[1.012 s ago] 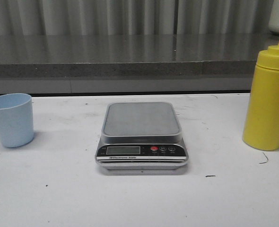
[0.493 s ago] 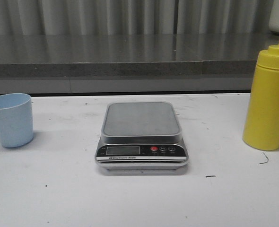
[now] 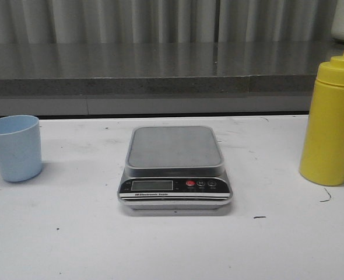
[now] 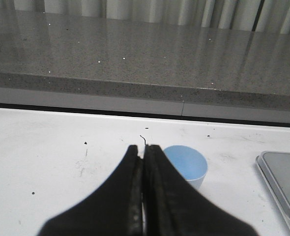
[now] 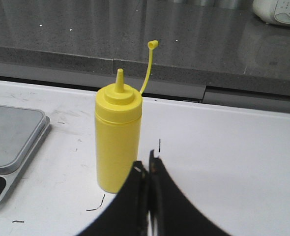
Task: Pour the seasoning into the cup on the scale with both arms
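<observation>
Cup [image 3: 14, 147] stood left of scale [image 3: 175, 164], seasoning [image 3: 330, 116] right. Left gripper [image 4: 143, 155] and right gripper [image 5: 147, 172]: jaws pressed together. Bottle judged soft-walled; grip mid-body. Cup light, rigid.

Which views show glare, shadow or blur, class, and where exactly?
Front view: streaky reflections on the grey counter; soft shadows beside the cup and under the scale; image slightly soft. Left wrist view: left gripper dark, blurred at the near edge. Right wrist view: right gripper likewise; seasoning bottle sharp.
</observation>
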`<state>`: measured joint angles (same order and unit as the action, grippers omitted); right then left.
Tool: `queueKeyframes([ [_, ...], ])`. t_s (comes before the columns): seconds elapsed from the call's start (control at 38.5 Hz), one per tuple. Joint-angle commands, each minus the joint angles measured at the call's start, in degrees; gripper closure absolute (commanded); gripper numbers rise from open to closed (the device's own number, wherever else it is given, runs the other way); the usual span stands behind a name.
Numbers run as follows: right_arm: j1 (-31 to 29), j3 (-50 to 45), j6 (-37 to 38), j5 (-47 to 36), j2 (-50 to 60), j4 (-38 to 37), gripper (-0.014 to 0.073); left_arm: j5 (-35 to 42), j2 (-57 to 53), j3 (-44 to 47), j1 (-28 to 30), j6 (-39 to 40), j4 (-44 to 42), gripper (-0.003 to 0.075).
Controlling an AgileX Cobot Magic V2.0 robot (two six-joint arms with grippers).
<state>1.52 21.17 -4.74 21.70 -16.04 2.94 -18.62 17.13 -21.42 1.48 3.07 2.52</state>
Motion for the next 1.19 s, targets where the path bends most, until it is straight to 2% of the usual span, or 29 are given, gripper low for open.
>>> queueKeyframes([
  [0.0, -0.07, 2.13, 0.19, -4.34, -0.89, -0.09, 0.0565, 4.31, 0.85, -2.31, 0.21, 0.28, 0.4, 0.0645],
  [0.08, -0.07, 2.13, 0.19, -4.34, -0.89, -0.09, 0.0391, 4.31, 0.85, -2.31, 0.21, 0.28, 0.4, 0.0481],
  [0.21, -0.07, 2.13, 0.19, -4.28, -0.89, -0.09, 0.0093, 4.54, 0.85, -2.31, 0.21, 0.28, 0.4, 0.0136],
  [0.26, -0.07, 2.13, 0.19, -4.28, -0.89, -0.09, 0.0015, 4.57, 0.85, -2.31, 0.21, 0.28, 0.4, 0.0053],
  [0.34, -0.07, 2.13, 0.19, -4.28, -0.89, -0.09, -0.002, 4.67, 0.85, -2.31, 0.21, 0.28, 0.4, 0.004],
  [0.57, -0.07, 2.13, 0.19, -4.22, -0.89, -0.09, -0.0015, 9.51, 1.82, -2.31, 0.21, 0.28, 1.1, 0.0041],
  [0.73, -0.07, 2.13, 0.19, -4.34, -0.89, -0.09, -0.0015, 8.26, 11.42, -7.49, -0.34, -1.24, 1.1, 0.004],
  [0.86, -0.07, 2.13, 0.19, -4.34, -0.89, -0.09, -0.0015, 3.75, 22.92, -14.81, -4.92, -3.07, 1.1, 0.004],
  [0.96, -0.07, 2.13, 0.19, -4.34, -0.89, -0.09, -0.0015, -1.51, 32.59, -21.38, -10.8, -3.07, 0.87, 0.004],
  [1.09, -0.07, 2.13, 0.19, -4.34, -0.89, -0.09, -0.0015, -12.16, 45.16, -31.8, -18.05, -3.07, -0.56, 0.004],
  [1.17, -0.07, 2.13, 0.19, -4.27, -0.89, -0.09, -0.0015, -18.82, 52.0, -37.54, -20.04, -3.07, -0.56, 0.0041],
])
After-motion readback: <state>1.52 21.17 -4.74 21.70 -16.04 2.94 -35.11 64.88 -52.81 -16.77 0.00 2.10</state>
